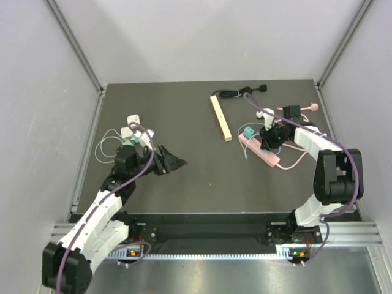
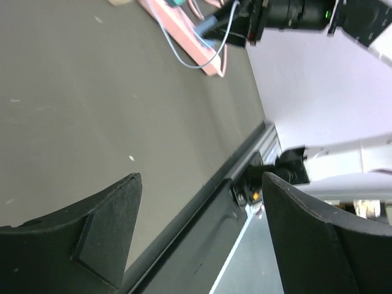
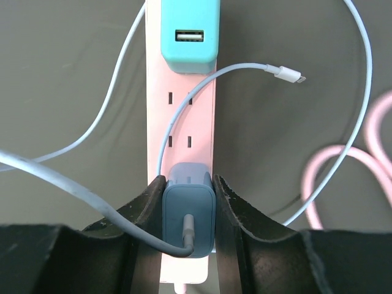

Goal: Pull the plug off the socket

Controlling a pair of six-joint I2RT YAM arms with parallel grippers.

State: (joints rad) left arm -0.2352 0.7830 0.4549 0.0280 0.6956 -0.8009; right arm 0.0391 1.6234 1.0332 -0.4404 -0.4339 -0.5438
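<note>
Low over the table (image 1: 184,177), right hand (image 3: 188,184) pinches the blue plug (image 3: 188,214).

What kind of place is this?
Probably a robot testing booth: plain white walls, metal framing, a dark table, and the right claw gripping a plug in a pink power strip.

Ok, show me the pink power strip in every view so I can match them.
Top external: pink power strip right of centre, by the right tool.
Left wrist: top edge, running diagonally.
Right wrist: centre, vertical, blue-grey plug in it.
Shared landmark: the white cable looping beside it.
</note>
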